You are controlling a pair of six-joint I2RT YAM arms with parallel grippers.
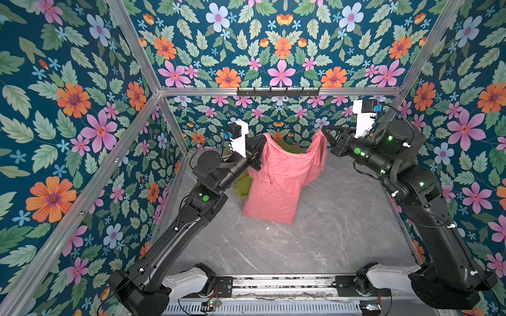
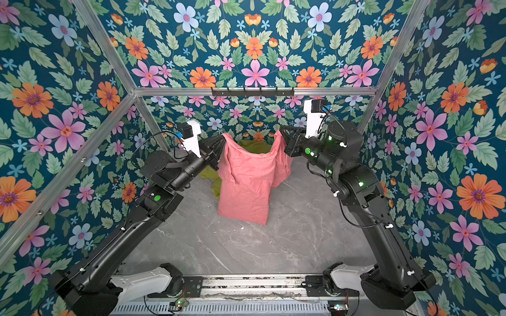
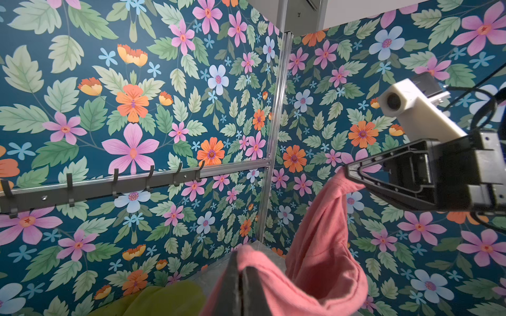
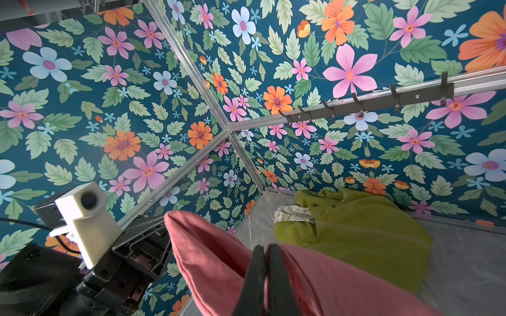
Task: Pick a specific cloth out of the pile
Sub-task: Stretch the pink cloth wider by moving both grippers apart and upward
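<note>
While the olive-green clothes pile (image 4: 369, 232) lies behind, I see left gripper (image 1: 263, 139) and right gripper (image 1: 323, 129) each clamped on the hanging salmon-pink fabric cloth (image 1: 276, 180).

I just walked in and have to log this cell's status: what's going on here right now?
Both arms hold the pink cloth up between them. The left pincer is shut on one top corner and the right pincer is shut on the other. The cloth hangs spread out in front of the pile, which lies at the back of the table. The cloth's lower hem looks to reach the tabletop. The cloth is out of the pile.
</note>
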